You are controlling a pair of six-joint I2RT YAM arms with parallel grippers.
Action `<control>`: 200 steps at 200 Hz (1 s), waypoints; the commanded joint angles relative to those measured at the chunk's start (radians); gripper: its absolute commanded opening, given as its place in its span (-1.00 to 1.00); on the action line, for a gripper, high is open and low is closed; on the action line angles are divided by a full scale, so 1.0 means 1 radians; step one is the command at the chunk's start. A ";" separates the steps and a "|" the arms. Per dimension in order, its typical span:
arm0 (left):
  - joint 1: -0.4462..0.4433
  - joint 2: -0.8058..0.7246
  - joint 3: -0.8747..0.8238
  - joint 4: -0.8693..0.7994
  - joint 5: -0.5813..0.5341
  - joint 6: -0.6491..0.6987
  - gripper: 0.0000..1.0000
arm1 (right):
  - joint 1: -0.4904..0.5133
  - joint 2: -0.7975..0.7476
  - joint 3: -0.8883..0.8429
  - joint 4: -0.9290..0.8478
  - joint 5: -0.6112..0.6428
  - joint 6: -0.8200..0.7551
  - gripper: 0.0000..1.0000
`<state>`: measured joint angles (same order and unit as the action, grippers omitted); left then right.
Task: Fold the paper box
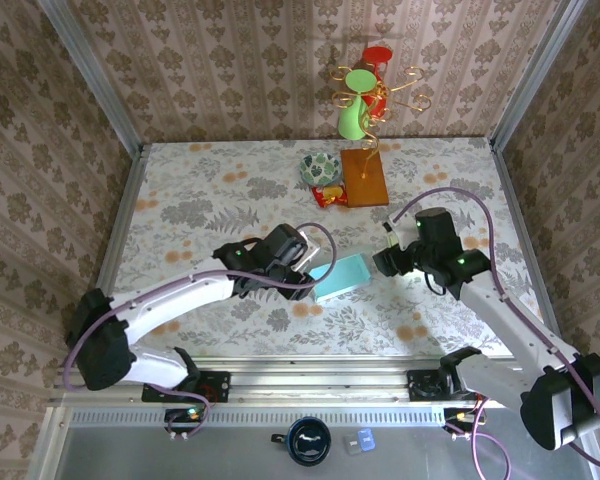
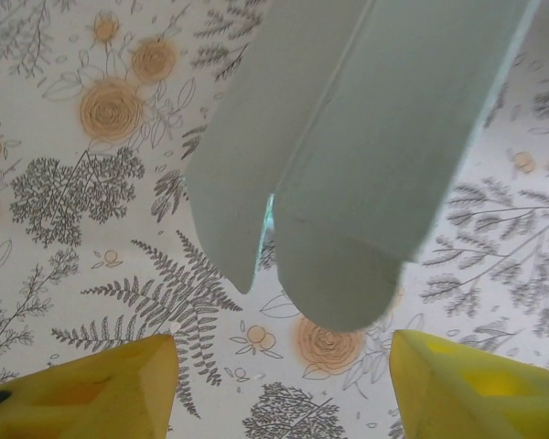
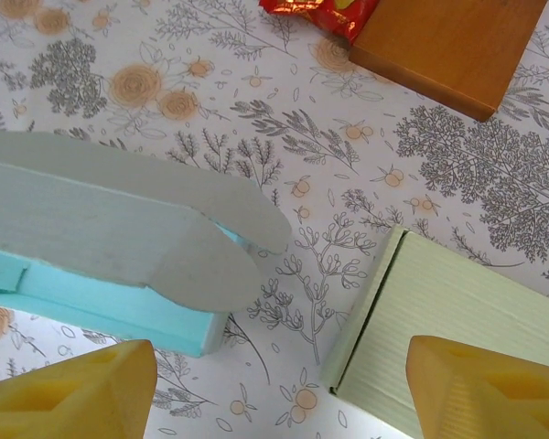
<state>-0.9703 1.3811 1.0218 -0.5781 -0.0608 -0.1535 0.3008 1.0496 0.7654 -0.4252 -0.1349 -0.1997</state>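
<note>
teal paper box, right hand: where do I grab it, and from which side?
Pinch the free edge of the rounded grey flap at the teal box's end facing the open right hand, coming in from that side. It's a thin sheet raised off the table. Mind the pale green box alongside.

The paper box (image 1: pixel 342 278) is matt card, the wooden board (image 1: pixel 364 177) smooth.
</note>
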 commanded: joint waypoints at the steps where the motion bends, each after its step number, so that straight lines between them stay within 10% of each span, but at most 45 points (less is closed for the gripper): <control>1: 0.001 0.049 0.036 -0.003 -0.052 -0.010 0.26 | -0.004 0.036 -0.005 0.039 0.010 -0.069 0.47; 200: 0.126 0.188 0.144 0.000 -0.027 -0.004 -0.63 | 0.026 0.443 0.217 0.153 -0.060 -0.083 0.22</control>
<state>-0.8558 1.5570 1.1229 -0.5709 -0.1013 -0.1699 0.3153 1.4685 0.9413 -0.2890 -0.1795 -0.2852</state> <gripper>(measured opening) 0.197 0.617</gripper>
